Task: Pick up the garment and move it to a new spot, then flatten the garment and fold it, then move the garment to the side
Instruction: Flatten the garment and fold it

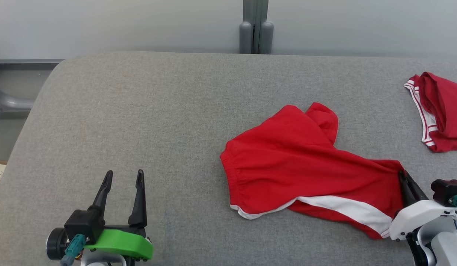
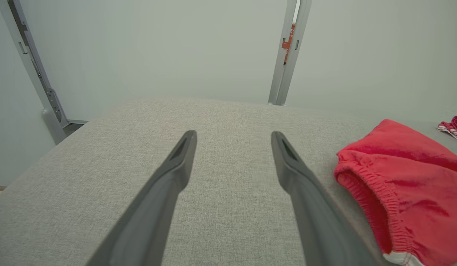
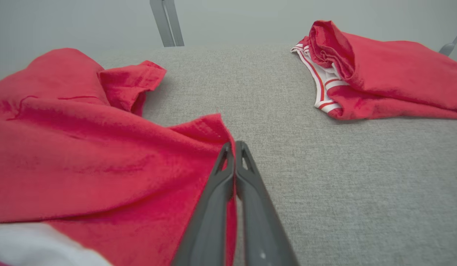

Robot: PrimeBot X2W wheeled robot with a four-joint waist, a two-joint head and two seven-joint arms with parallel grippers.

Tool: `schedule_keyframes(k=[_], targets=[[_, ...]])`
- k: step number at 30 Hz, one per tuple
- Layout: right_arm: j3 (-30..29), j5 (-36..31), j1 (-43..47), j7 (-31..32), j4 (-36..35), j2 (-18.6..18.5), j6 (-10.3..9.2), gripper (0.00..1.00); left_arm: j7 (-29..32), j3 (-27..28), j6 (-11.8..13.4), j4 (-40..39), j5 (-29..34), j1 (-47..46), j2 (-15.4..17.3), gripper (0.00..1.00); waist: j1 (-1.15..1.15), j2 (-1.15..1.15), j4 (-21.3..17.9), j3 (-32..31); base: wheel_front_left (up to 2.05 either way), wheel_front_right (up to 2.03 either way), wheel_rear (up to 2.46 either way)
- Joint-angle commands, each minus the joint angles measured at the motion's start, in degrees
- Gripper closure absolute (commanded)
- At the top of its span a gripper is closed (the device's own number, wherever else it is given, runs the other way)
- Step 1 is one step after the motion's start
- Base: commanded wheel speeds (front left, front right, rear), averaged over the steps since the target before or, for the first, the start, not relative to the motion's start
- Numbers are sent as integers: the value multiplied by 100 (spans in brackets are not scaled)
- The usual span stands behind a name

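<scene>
Nearest the camera at the lower left, the left gripper (image 1: 125, 172) hovers over the bare grey fabric-covered table (image 1: 139, 111), its two dark fingers spread wide and holding nothing. The red shorts (image 1: 298, 162) lie well apart to its right, right of the table's middle. They are rumpled rather than flat, with one leg bunched up toward the far side. Their elastic waistband (image 1: 228, 173) is the part closest to that idle gripper.

At the near right, the right gripper (image 3: 234, 145) has its fingers pressed together at the edge of the leg hem (image 1: 392, 166), with red cloth showing between them, so it appears to be pinching the hem. Farther right, a second red garment (image 1: 442, 111) with white trim sits folded near the table's right edge, apart from the shorts.

By my reading this is the very first step, with the right gripper starting to open and the garment still on the table. The next move calls for letting go of that hem and leaving the shorts where they lie. With only one corner pinched, the cloth may drag or slip.
</scene>
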Motion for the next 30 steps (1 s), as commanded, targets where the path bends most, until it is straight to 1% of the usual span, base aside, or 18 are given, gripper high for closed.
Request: schedule_keyframes(k=[1,8,17,25,30], targets=[[21,44,-2,0,-67,-28,-10,0,-17,-7,20,16,-42,-73,4,0,0,0,-38,-16,0,0,0],[-131,-143,157,0,-624,81,-10,0,-16,36,45,16,-12,-44,5,0,0,0,-209,-84,0,0,0],[-341,-356,722,0,-1859,322,-10,0,-17,198,36,-39,54,67,5,0,0,0,-422,-188,0,0,0],[-267,-418,1292,0,-2686,563,-10,0,-17,323,6,-87,101,188,5,0,0,0,-575,-324,0,0,0],[-108,-419,1509,0,-3023,607,-10,0,-17,378,-7,-83,130,273,5,0,0,0,-632,-405,0,0,0]])
